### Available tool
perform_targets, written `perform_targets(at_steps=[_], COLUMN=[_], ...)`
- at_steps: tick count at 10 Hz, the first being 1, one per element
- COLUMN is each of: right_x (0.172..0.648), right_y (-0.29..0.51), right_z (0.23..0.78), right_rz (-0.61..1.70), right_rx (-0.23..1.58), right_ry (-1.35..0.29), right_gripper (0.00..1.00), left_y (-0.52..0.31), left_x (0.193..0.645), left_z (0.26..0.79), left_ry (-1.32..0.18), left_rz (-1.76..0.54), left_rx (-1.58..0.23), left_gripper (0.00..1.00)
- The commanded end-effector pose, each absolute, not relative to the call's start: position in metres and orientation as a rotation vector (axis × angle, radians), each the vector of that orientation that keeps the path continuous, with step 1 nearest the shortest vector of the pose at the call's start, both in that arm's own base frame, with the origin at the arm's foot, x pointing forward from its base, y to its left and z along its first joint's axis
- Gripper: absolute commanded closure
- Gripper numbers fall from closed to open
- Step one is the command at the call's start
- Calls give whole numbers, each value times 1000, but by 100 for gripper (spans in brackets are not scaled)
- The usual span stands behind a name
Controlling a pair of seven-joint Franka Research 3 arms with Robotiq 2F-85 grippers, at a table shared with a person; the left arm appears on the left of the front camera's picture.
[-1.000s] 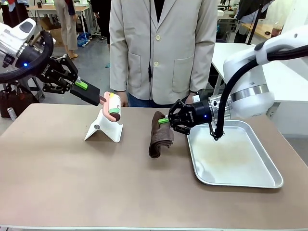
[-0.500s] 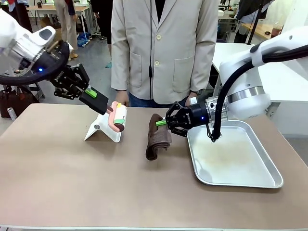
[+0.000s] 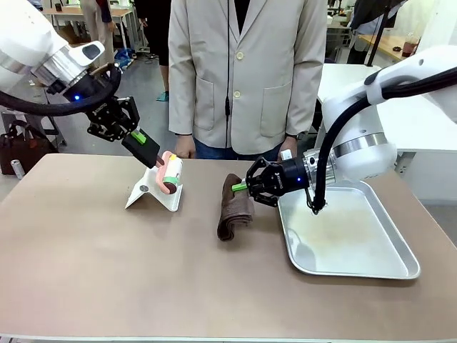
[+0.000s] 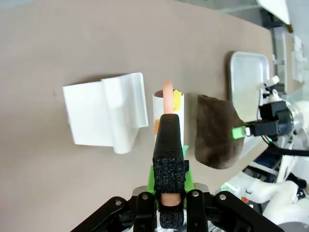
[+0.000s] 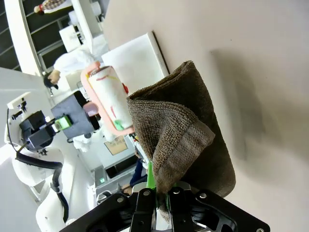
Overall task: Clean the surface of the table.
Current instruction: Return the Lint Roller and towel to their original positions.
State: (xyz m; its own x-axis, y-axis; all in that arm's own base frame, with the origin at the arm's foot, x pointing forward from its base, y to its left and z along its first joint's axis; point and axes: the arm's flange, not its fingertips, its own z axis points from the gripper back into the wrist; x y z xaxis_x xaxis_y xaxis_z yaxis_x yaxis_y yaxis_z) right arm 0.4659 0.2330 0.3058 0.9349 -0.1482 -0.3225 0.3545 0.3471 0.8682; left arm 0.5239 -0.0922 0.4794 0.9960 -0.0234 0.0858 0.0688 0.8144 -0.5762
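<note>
Brown and matte, the bench (image 3: 107,271) spreads wide under both arms, with a person standing at its far side. To wipe well, I judge the right hand (image 3: 245,186) should press the brown cloth (image 3: 234,206) flat and drag it slowly across the bare top, away from the metal tray (image 3: 400,268). This hand is closed narrow on the cloth's upper edge. The left hand (image 3: 152,158) is closed tight on the pink handle of a lint roller (image 3: 171,171), held just above its white stand (image 3: 153,193).

A silver tray (image 3: 400,268), brown cloth (image 3: 234,209), lint roller (image 3: 171,173), white stand (image 3: 153,193).
</note>
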Motion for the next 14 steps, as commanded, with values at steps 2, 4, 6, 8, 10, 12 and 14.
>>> perform_targets(at_steps=[2, 4, 6, 8, 10, 12, 14], right_x=[475, 475, 476, 478, 478, 479, 480], right_y=[231, 228, 225, 225, 222, 222, 221], right_z=[299, 294, 293, 291, 291, 290, 289], right_rz=[-349, -366, -373, -379, -382, -384, -389], right_rx=[1212, 1207, 1220, 1222, 1228, 1229, 1228], right_ry=[183, 186, 192, 201, 202, 209, 213], right_gripper=[93, 93, 93, 93, 93, 93, 93], left_y=[-111, -109, -113, -118, -122, -122, -121], left_x=[544, 553, 555, 556, 556, 558, 558], left_z=[474, 466, 458, 448, 440, 434, 429], left_ry=[-38, -34, -20, -10, -31, -28, -26], left_rz=[18, 32, 23, 15, 5, 6, 5], left_rx=[-547, -532, -518, -503, -494, -483, -473], left_gripper=[78, 78, 78, 78, 78, 78, 78])
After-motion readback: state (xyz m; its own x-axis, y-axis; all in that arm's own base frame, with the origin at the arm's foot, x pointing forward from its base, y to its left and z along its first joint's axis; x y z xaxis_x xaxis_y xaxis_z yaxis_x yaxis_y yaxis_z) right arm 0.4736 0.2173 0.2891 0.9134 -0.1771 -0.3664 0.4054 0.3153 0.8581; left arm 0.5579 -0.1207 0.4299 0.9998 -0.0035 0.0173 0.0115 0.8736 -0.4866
